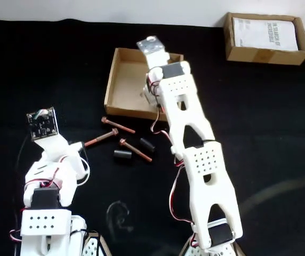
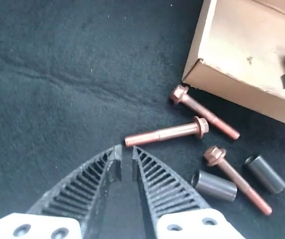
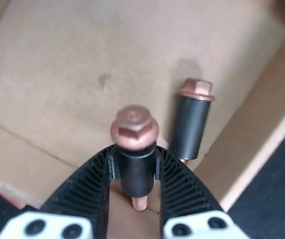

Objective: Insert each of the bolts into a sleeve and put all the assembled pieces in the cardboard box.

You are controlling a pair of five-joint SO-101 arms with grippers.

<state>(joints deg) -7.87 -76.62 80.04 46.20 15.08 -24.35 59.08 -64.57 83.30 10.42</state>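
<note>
A: Right gripper (image 3: 135,157)?
B: Clamped on a black cylindrical sleeve (image 3: 135,177) carrying a copper hex-head bolt (image 3: 134,130), over the brown cardboard box (image 3: 58,74). Another assembled piece (image 3: 190,124) lies inside.
A: Left gripper (image 2: 126,162)?
B: Barely parted, empty, outside the box beside three loose copper bolts (image 2: 167,133) and two bare dark sleeves (image 2: 214,185).

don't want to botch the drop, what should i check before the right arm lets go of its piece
1. Grip: ok, right gripper shut on the piece.
2. Piece assembled: ok, bolt head on the sleeve top, tip out below.
3. Over the box: ok, its floor lies beneath.
4. Drop spot: ok, other piece lies beside, apart.
5. Left gripper clear: ok, over the cloth, apart from the box.
6. Parts left: not ok, three bolts, two sleeves in view.
</note>
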